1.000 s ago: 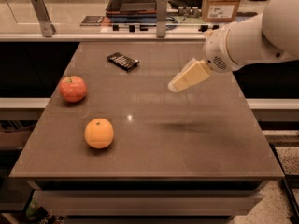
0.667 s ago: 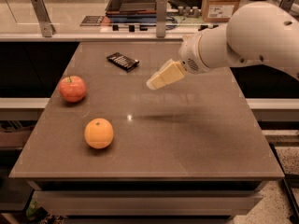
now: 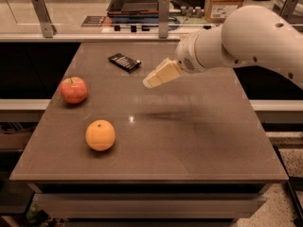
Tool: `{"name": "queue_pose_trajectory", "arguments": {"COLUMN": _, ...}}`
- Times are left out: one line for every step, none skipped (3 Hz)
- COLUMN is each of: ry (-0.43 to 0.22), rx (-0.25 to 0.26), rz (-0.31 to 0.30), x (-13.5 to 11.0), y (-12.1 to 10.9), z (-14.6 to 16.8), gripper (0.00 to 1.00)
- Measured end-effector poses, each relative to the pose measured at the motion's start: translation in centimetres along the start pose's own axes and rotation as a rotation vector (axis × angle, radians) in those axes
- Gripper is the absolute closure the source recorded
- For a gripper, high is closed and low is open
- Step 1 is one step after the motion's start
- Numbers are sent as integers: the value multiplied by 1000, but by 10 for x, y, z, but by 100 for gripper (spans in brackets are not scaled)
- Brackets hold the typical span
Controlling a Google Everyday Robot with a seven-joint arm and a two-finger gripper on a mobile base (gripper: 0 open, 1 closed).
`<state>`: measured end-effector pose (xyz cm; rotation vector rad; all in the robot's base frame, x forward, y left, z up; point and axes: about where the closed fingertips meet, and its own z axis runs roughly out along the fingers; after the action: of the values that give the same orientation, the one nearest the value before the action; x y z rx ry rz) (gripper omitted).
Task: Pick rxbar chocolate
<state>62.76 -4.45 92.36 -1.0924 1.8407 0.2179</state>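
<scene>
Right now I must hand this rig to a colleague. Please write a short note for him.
End effector: above the table, right of the rxbar chocolate, not touching it.
The rxbar chocolate lies flat on the far part of the table, left of the middle.
Red apple and orange: nearer, left side.
Done: no grasp yet.
Left: reach the bar, grasp, lift.

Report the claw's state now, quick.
Claw: open or closed cannot be told; it hovers over the table, right of the rxbar chocolate, not touching it.
</scene>
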Motion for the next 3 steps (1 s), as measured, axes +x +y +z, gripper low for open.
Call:
{"name": "queue_pose_trajectory", "arguments": {"ry": -50, "rx": -7, "rz": 14, "x": -11, "y": -4, "z": 28, "gripper": 0}}
{"name": "queue_pose_trajectory", "arguments": {"ry": -83, "rx": -6, "rz": 21, "x": -19, "y": -11, "z": 44, "gripper": 0}}
{"name": "queue_pose_trajectory", "arguments": {"ry": -107, "rx": -4, "rz": 25, "x": -25, "y": -15, "z": 63, "gripper": 0}}
